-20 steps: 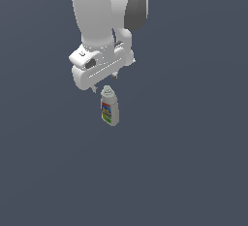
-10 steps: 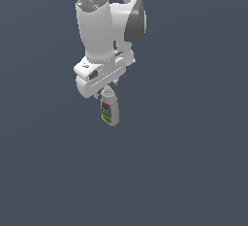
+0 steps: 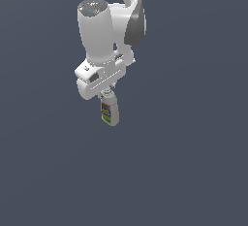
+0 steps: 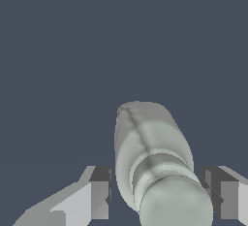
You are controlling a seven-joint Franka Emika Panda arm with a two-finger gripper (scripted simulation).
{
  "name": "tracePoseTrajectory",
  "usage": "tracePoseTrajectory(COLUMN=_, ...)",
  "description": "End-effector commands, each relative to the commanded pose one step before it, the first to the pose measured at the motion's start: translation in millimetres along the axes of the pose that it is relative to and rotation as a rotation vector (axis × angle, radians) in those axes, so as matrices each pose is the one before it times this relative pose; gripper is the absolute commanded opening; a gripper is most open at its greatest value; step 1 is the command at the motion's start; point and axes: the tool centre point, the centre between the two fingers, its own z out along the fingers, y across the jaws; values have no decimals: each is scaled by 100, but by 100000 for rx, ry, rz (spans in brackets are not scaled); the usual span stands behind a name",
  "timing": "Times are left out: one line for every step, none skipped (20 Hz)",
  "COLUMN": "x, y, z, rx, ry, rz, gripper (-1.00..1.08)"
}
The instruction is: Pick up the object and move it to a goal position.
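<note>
Bottle (image 3: 109,111) stands upright on the tabletop (image 3: 184,171), neck between the spread fingers of the end effector (image 4: 157,193) (no contact evident). Approach judged complete; gripping, lifting and carrying to goal remain

The surroundings are a single flat surface (image 3: 193,171) of dark slate blue-grey that fills the whole exterior view from edge to edge. It carries no pattern, seam or grain, and no line marks where a floor would meet a wall, so whether it is a floor, a tabletop or a backdrop cannot be told. The colour is even across the picture, with only a very faint darker patch low in the middle. The light is soft and diffuse, with no bright spot or sharp shadow on the ground. The wrist view shows the same plain blue-grey surface (image 4: 58,50) behind everything, equally smooth and evenly lit.
</note>
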Motion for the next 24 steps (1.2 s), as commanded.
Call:
tracePoseTrajectory(x=-62, y=-14, z=149, rx=188, ry=-166, rz=62, gripper=-100)
tracePoseTrajectory(x=0, y=0, z=0, rx=0, ry=0, rz=0, gripper=-100)
tracePoseTrajectory(x=0, y=0, z=0, rx=0, ry=0, rz=0, gripper=-100)
tracePoseTrajectory(x=0, y=0, z=0, rx=0, ry=0, rz=0, gripper=-100)
tracePoseTrajectory(x=55, y=18, z=-141, rx=-195, ry=160, rz=-56, gripper=-100)
tracePoseTrajectory(x=2, y=-18, z=-22, rx=0, ry=0, rz=0, gripper=-100)
tracePoseTrajectory(x=6, y=-54, z=-66, rx=0, ry=0, rz=0, gripper=-100)
tracePoseTrajectory(x=10, y=-91, z=-110, rx=0, ry=0, rz=0, gripper=-100)
tracePoseTrajectory(x=15, y=-127, z=-154, rx=0, ry=0, rz=0, gripper=-100)
tracePoseTrajectory(x=19, y=-164, z=-199, rx=0, ry=0, rz=0, gripper=-100)
tracePoseTrajectory(x=23, y=-201, z=-244, rx=0, ry=0, rz=0, gripper=-100)
tracePoseTrajectory(x=27, y=-239, z=-290, rx=0, ry=0, rz=0, gripper=-100)
tracePoseTrajectory(x=32, y=-277, z=-336, rx=0, ry=0, rz=0, gripper=-100)
tracePoseTrajectory(x=50, y=-317, z=-368, rx=-15, ry=-67, rz=7, gripper=-100)
tracePoseTrajectory(x=41, y=-354, z=-432, rx=0, ry=0, rz=0, gripper=-100)
tracePoseTrajectory(x=46, y=-395, z=-482, rx=0, ry=0, rz=0, gripper=-100)
tracePoseTrajectory(x=66, y=-438, z=-519, rx=-17, ry=-67, rz=7, gripper=-100)
tracePoseTrajectory(x=58, y=-478, z=-588, rx=0, ry=0, rz=0, gripper=-100)
tracePoseTrajectory(x=64, y=-521, z=-642, rx=0, ry=0, rz=0, gripper=-100)
tracePoseTrajectory(x=71, y=-561, z=-693, rx=0, ry=0, rz=0, gripper=-100)
tracePoseTrajectory(x=92, y=-599, z=-724, rx=-13, ry=-67, rz=10, gripper=-100)
tracePoseTrajectory(x=84, y=-634, z=-788, rx=0, ry=0, rz=0, gripper=-100)
tracePoseTrajectory(x=90, y=-662, z=-827, rx=0, ry=0, rz=0, gripper=-100)
tracePoseTrajectory(x=107, y=-645, z=-788, rx=-4, ry=-68, rz=10, gripper=-100)
